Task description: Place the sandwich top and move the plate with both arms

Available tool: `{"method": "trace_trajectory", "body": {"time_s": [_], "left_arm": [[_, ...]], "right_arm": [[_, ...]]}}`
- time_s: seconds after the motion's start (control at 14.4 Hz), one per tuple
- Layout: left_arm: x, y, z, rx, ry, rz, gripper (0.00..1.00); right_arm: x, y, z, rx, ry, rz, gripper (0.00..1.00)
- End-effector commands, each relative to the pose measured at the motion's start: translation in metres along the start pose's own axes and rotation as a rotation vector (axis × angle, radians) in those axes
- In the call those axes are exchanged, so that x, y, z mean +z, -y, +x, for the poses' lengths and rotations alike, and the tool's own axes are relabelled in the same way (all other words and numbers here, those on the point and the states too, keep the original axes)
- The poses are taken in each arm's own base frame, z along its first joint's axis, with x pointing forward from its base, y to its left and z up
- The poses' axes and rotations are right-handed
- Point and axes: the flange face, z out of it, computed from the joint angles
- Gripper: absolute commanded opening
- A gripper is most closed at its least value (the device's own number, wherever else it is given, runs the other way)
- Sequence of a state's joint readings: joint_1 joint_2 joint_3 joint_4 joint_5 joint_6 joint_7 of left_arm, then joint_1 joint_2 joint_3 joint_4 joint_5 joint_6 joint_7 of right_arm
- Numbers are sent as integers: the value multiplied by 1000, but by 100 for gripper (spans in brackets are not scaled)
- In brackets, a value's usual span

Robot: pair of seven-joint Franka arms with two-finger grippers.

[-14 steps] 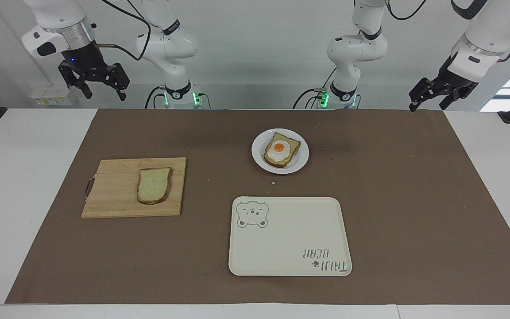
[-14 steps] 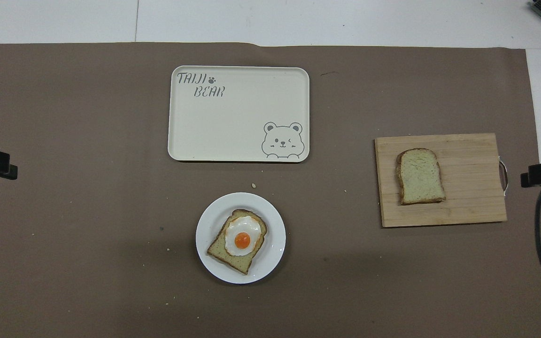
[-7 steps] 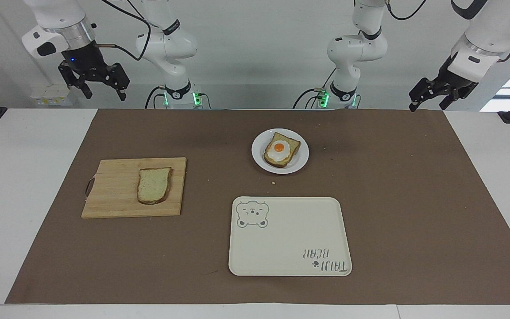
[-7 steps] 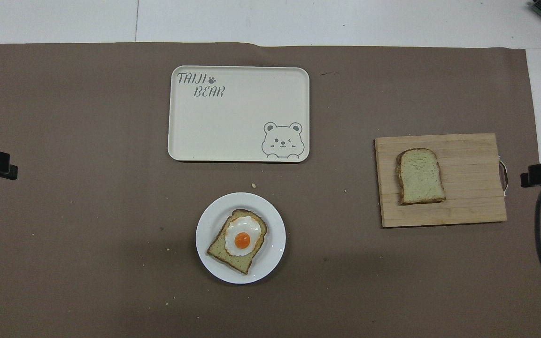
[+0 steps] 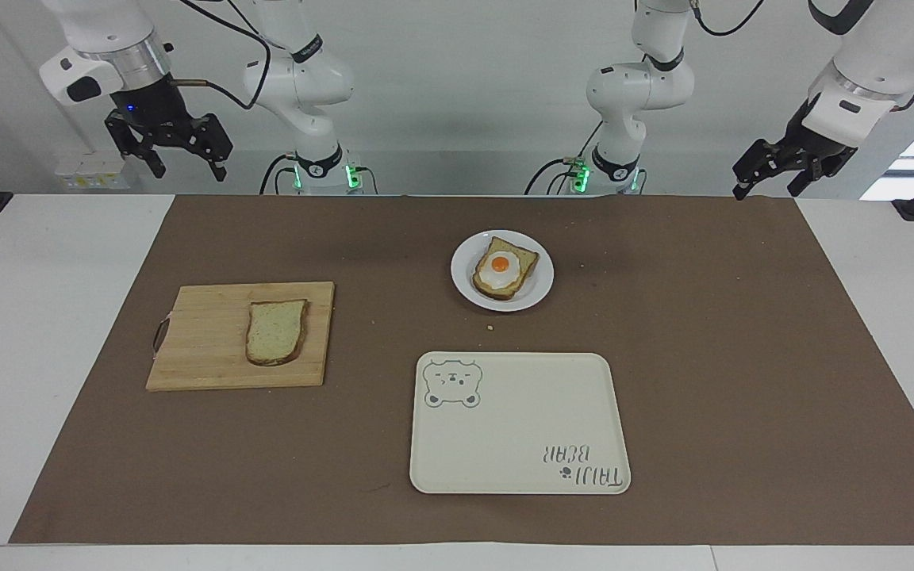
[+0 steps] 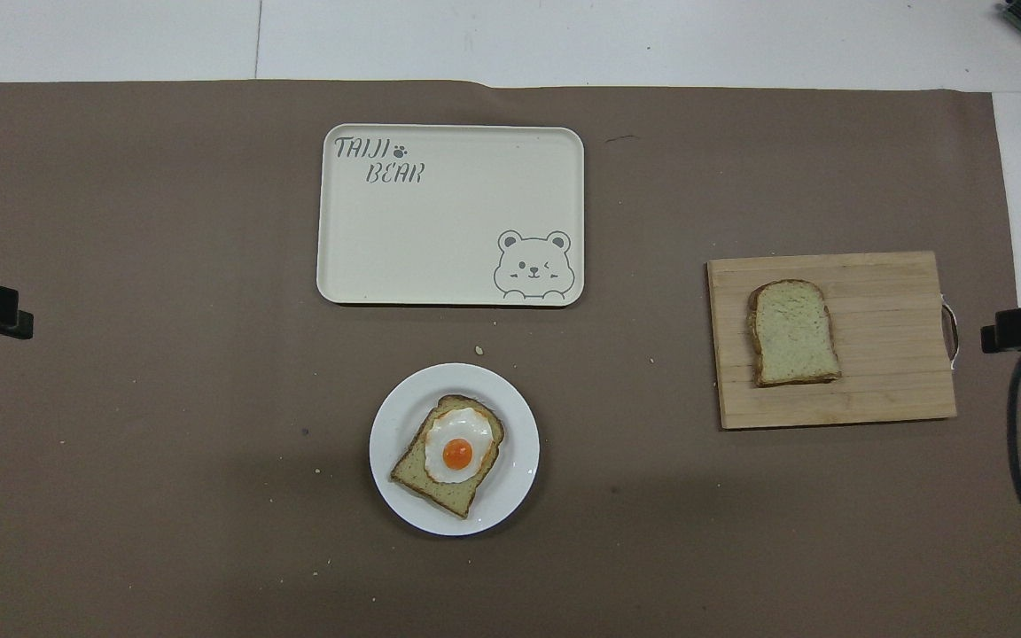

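We see the sandwich top [image 5: 275, 331] on the cutting board [image 5: 211, 349], right gripper [image 5: 186, 165] spread wide and empty, left gripper [image 5: 766, 181] spread wide and empty too.

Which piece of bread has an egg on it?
The brown-crusted bread slice on the small round white plate. The plain pale slice on the wooden cutting board has nothing on it.

I see bare mat [image 5: 743, 357] all round the plate [image 5: 536, 295], tray [image 5: 520, 468] and board [image 5: 203, 349], which lie well apart. Nothing stands over the bread [image 5: 274, 331]. Both grippers hang over the table's left and right sides.
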State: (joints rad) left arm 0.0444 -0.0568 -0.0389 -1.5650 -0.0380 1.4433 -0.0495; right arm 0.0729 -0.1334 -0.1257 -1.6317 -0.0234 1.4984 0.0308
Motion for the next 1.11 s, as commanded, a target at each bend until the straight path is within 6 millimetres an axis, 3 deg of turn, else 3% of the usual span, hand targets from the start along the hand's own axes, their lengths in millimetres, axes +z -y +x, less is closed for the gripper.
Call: {"method": "trace_trajectory", "body": {"time_s": [0.0, 0.14, 0.56, 1.04], "left_arm": [[1, 3, -4, -13, 6, 15, 100], [1, 3, -4, -13, 6, 15, 100], [1, 3, -4, -13, 6, 15, 100], [0, 3, -4, -13, 5, 15, 100]], "right_arm": [[9, -2, 0, -29, 2, -4, 100], [35, -4, 4, -25, -1, 8, 100], [82, -1, 18, -79, -28, 12, 100], [179, 4, 69, -159, -18, -7, 100]]}}
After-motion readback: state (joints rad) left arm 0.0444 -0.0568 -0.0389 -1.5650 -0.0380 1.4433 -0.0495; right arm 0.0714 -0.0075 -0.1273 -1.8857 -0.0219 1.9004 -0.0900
